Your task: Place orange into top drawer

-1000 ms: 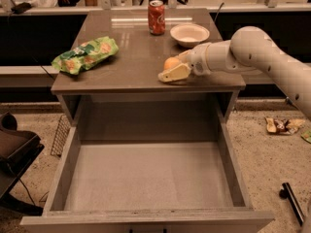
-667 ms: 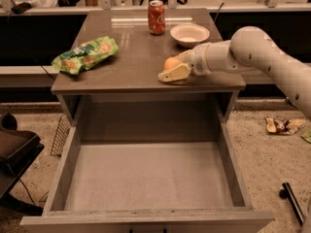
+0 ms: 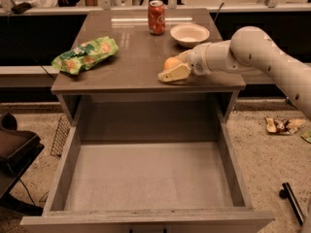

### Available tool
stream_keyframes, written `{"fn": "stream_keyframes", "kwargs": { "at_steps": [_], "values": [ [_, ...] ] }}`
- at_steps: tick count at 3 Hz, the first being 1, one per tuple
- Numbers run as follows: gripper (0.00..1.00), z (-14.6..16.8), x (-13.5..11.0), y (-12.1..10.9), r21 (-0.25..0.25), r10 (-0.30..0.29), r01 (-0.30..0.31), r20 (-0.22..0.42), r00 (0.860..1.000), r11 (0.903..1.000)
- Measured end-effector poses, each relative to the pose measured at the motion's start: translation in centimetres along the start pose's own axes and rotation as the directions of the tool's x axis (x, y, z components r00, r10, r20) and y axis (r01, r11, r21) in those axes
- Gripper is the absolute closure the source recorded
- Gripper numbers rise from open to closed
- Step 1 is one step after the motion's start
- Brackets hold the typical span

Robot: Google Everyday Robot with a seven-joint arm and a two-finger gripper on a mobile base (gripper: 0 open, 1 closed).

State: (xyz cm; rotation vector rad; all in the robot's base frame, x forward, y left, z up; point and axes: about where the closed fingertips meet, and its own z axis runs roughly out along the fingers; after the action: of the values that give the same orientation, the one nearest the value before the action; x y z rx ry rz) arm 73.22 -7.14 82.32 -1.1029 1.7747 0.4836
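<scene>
The orange (image 3: pixel 170 62) is a small round yellow-orange fruit on the cabinet top near its front right edge. My gripper (image 3: pixel 173 68) reaches in from the right, its cream fingers (image 3: pixel 175 74) lying around the orange at table height. The top drawer (image 3: pixel 146 178) is pulled wide open below, its flat grey floor bare, directly in front of and beneath the orange.
A red soda can (image 3: pixel 156 17) and a white bowl (image 3: pixel 189 34) stand at the back of the cabinet top. A green chip bag (image 3: pixel 86 54) lies at the left. A black chair (image 3: pixel 14 154) sits at the floor's left; litter (image 3: pixel 282 125) lies on the floor right.
</scene>
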Motion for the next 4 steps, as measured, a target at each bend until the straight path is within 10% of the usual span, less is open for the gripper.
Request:
{"fn": "stream_keyframes", "kwargs": {
  "at_steps": [3,4],
  "values": [
    [0.05,0.13,-0.01,0.09,-0.002,0.000,0.000,0.000,1.000,1.0000],
    [0.07,0.13,-0.01,0.09,-0.002,0.000,0.000,0.000,1.000,1.0000]
  ]
}}
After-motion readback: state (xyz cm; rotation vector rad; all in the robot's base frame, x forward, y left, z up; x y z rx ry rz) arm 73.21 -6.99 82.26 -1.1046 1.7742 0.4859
